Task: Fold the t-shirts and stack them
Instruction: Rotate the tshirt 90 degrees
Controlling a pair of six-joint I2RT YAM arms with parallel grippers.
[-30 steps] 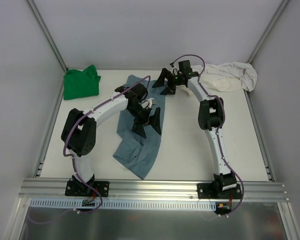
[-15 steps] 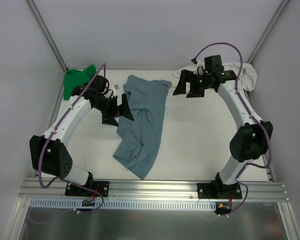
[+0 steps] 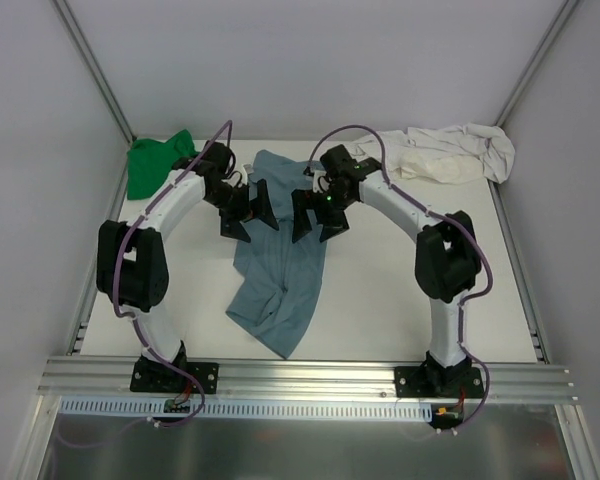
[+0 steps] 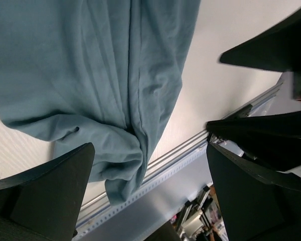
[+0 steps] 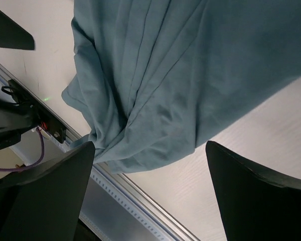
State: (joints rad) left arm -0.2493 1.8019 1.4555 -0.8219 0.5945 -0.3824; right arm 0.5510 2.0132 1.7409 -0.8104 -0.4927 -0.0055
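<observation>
- Step in hand, as I judge it: the slate-blue t-shirt (image 3: 280, 275) is the next to be folded, and the green one is already folded.
- The left pincer (image 3: 250, 213) and the right pincer (image 3: 315, 215) hang over its far part, fingers apart, holding nothing.
- The next move probably asks both to descend, pinch two far edges and pull the cloth flat.
- This shirt lies creased at the centre of the desk (image 3: 400, 290), stretched from 12 to 6 o'clock, with its near end bunched.
- The green t-shirt (image 3: 160, 165) lies at 10 o'clock and the cream t-shirt (image 3: 450, 155) at 1 o'clock.
</observation>
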